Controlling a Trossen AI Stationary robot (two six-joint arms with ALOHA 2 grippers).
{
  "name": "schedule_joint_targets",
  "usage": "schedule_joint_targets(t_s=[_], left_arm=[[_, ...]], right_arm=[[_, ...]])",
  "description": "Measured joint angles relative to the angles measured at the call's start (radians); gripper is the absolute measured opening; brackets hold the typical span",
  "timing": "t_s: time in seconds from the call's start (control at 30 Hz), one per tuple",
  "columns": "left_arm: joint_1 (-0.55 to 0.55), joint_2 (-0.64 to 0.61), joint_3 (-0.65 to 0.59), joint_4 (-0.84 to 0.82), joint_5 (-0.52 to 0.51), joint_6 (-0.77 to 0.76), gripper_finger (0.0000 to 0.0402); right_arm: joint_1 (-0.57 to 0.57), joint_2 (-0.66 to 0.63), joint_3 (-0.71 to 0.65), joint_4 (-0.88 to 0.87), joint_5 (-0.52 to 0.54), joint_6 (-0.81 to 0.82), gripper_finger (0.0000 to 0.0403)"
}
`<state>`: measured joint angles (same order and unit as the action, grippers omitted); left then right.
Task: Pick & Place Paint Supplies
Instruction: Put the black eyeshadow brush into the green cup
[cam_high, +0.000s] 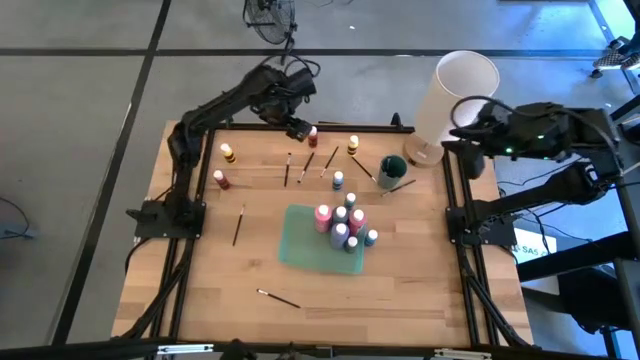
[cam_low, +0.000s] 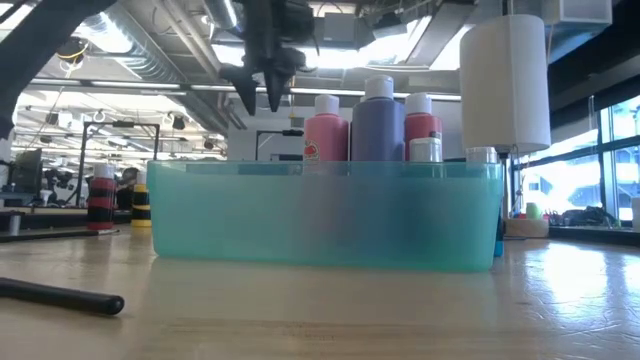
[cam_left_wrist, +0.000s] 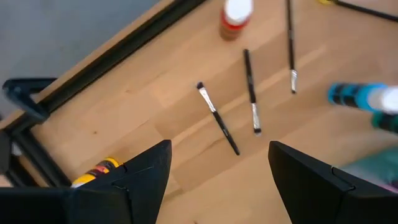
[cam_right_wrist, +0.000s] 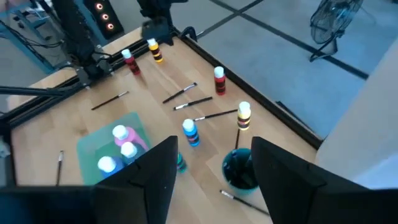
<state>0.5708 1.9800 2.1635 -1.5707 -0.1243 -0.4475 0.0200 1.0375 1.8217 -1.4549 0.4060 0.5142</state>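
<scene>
The red paint bottle (cam_high: 312, 136) stands upright at the table's far edge, a short way to the right of my left gripper (cam_high: 297, 129), which hangs with fingers spread wide and empty. Three brushes (cam_left_wrist: 217, 118) lie just nearer than it, long axes running roughly near-to-far. My left arm is much the closer; my right gripper (cam_right_wrist: 211, 168) waits off the table's right edge, partly open, holding nothing. My fingers do not straddle the bottle.
</scene>
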Motion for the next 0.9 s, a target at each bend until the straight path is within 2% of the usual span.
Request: schedule_joint_targets(t_s=[0.13, 0.33, 0.5, 0.63, 0.73, 0.9], left_arm=[[-0.026, 0.007, 0.0, 0.0, -0.092, -0.074, 0.0265], [-0.038, 0.004, -0.018, 0.018, -0.088, -0.138, 0.0265], [-0.019, -0.02, -0.2, 0.145, -0.031, -0.183, 0.0265], [0.004, -0.027, -0.337, 0.261, -0.013, -0.253, 0.0265], [0.01, -0.027, -0.386, 0.365, 0.032, -0.263, 0.0265], [0.014, -0.029, -0.446, 0.396, 0.029, -0.262, 0.0265]], right_arm=[[0.0, -0.022, 0.007, -0.034, -0.059, 0.001, 0.0206], [0.0, -0.037, 0.007, -0.12, -0.11, -0.004, 0.0206], [0.0, -0.042, 0.0, -0.117, -0.171, -0.059, 0.0207], [0.0, -0.043, 0.0, -0.117, -0.178, -0.085, 0.0207], [0.0, -0.042, 0.0, -0.116, -0.177, -0.101, 0.0207], [0.0, -0.043, 0.0, -0.117, -0.174, -0.124, 0.0207]])
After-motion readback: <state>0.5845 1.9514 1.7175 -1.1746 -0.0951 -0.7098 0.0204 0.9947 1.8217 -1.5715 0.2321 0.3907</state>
